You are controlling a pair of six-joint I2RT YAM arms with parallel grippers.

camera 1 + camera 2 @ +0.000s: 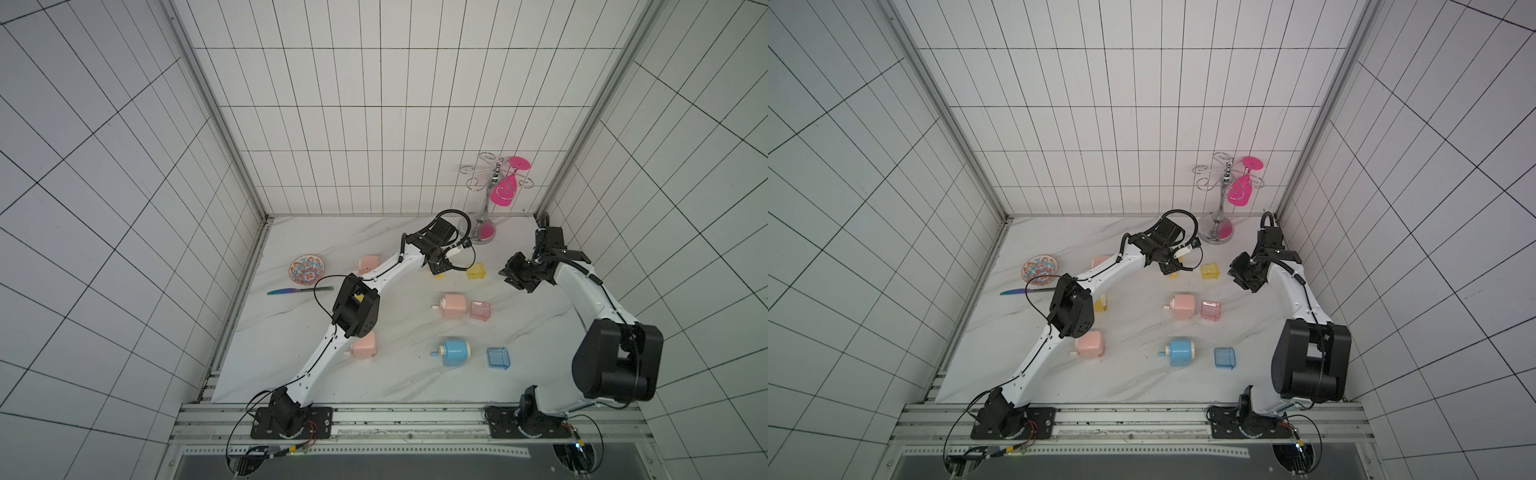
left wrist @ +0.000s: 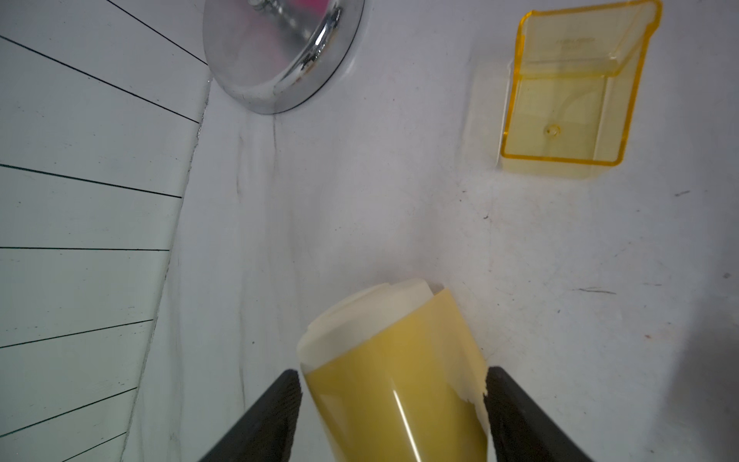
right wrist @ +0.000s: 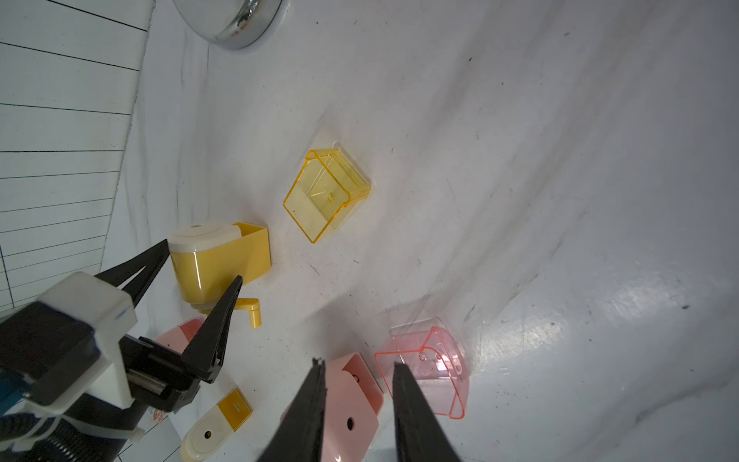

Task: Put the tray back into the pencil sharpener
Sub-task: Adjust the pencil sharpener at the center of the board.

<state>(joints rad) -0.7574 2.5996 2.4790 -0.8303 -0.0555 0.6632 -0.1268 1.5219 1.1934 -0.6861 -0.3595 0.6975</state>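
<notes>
The yellow pencil sharpener (image 2: pixel 400 380) with a cream cap lies on the marble table near the back. My left gripper (image 2: pixel 394 371) is shut on it, one finger against each side. The right wrist view shows the same grip (image 3: pixel 203 260) on the sharpener (image 3: pixel 216 264), its crank sticking out behind. In both top views the left gripper (image 1: pixel 438 270) (image 1: pixel 1171 268) hides most of the sharpener. The clear yellow tray (image 1: pixel 476 271) (image 2: pixel 568 96) (image 3: pixel 324 196) lies apart from it, open side up. My right gripper (image 1: pixel 517 282) (image 3: pixel 358 362) hovers open and empty beside the tray.
A pink sharpener (image 1: pixel 452 305) and pink tray (image 1: pixel 480 311) lie mid-table, a blue sharpener (image 1: pixel 455 352) and blue tray (image 1: pixel 498 357) nearer the front. Two more pink sharpeners (image 1: pixel 368 264) (image 1: pixel 365 345), a plate (image 1: pixel 306 270) and a knife (image 1: pixel 299 290) sit left. A chrome glass rack (image 1: pixel 484 208) stands behind.
</notes>
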